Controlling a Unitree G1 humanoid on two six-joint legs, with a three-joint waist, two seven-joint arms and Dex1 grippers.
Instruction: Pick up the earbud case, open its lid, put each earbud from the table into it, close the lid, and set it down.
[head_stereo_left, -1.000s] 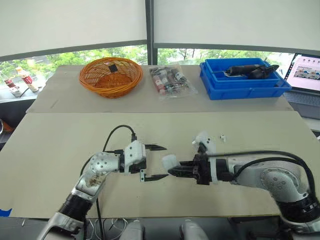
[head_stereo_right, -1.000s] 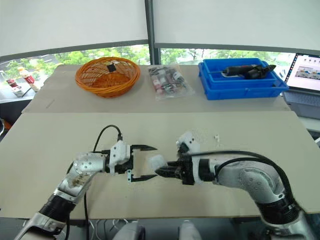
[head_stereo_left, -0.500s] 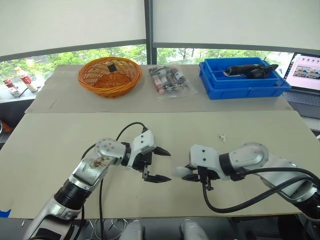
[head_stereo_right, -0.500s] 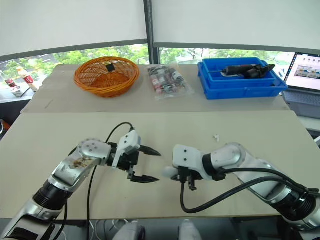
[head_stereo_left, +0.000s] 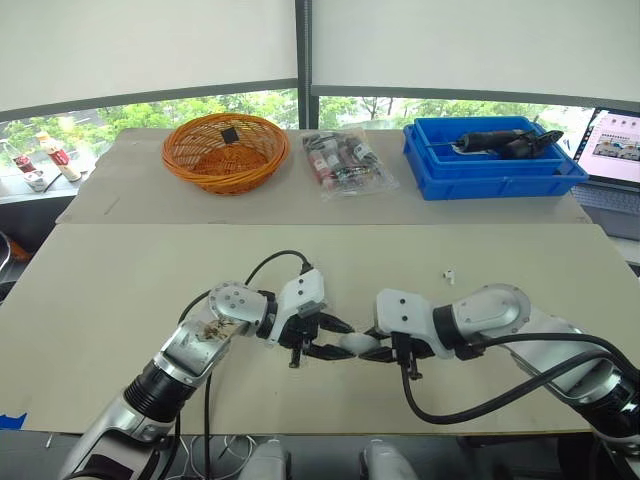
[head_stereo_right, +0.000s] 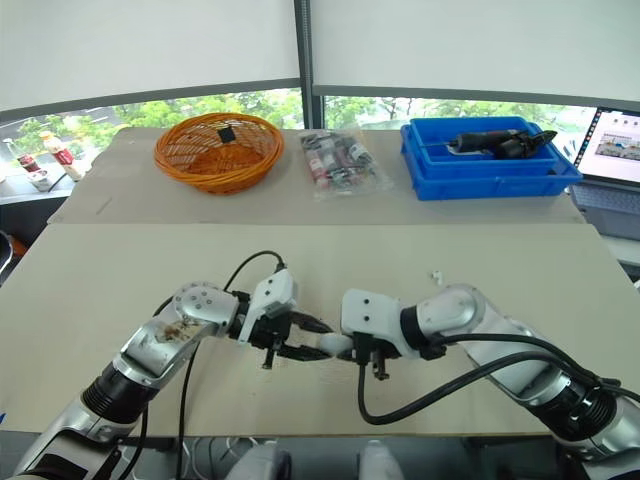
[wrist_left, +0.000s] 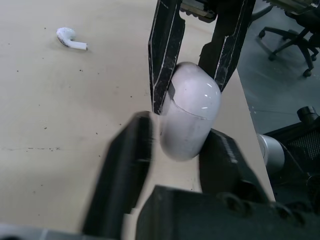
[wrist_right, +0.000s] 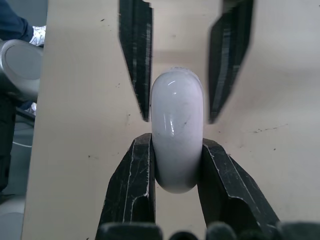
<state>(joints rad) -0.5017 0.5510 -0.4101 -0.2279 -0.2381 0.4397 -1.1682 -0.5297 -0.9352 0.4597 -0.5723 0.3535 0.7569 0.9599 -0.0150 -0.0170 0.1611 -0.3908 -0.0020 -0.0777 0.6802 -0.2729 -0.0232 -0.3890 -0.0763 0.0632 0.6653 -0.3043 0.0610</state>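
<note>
The left gripper (head_stereo_left: 338, 340) reaches in towards the middle of the pale beige surface (head_stereo_left: 120, 290) with its two black fingers spread. They stand one on each side of the free end of the small white glossy rounded earbud case (wrist_left: 192, 112). There is a sliver of gap on at least one side, so I would say it is not yet gripping. It looks lined up that way so it can take hold of that end and hold the case while the other arm lets go. A fine seam runs across the case, though I can't tell which end is the lid.

The case sits between the two grippers near the front edge of the surface, and it seems to be held just off the surface rather than resting on it.

The right gripper (wrist_right: 176, 142) comes from the other side and pinches the case firmly across its narrow sides. Its fingers are pressed against the shell, so it alone is carrying the case.

Further right, well apart from both grippers, one small white earbud (head_stereo_left: 449, 273) lies on the surface, waiting to go in.
</note>
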